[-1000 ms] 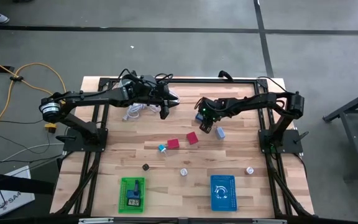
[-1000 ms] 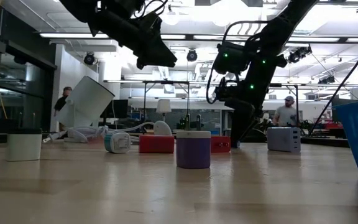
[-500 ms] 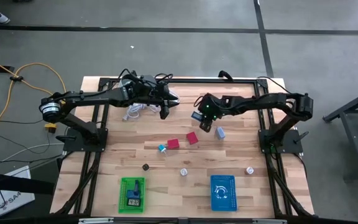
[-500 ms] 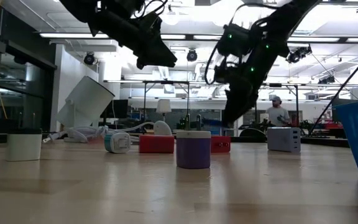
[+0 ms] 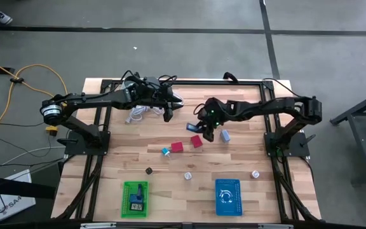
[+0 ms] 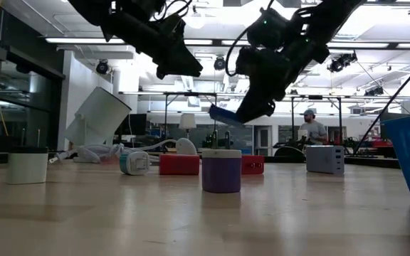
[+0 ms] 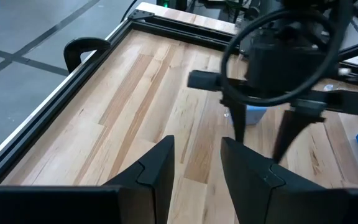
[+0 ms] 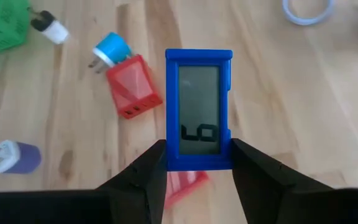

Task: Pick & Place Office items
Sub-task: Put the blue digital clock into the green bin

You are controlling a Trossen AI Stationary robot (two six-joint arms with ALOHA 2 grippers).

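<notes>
Between right jaws, blue timer (image 8: 199, 109)

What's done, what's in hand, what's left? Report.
Done: a dark item lies in the green basket. In hand: the right gripper holds the blue display unit above the table. Left: two red blocks, a blue plug, a grey piece and small bits lie loose; the left gripper waits by the white cable.

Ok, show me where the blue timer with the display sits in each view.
High view: blue timer at the right gripper, above the red blocks.
Low view: blue timer held aloft, top centre.
Left wrist view: cannot tell.
Right wrist view: blue timer centre, between the fingers.
Shared landmark: red blocks.
</notes>
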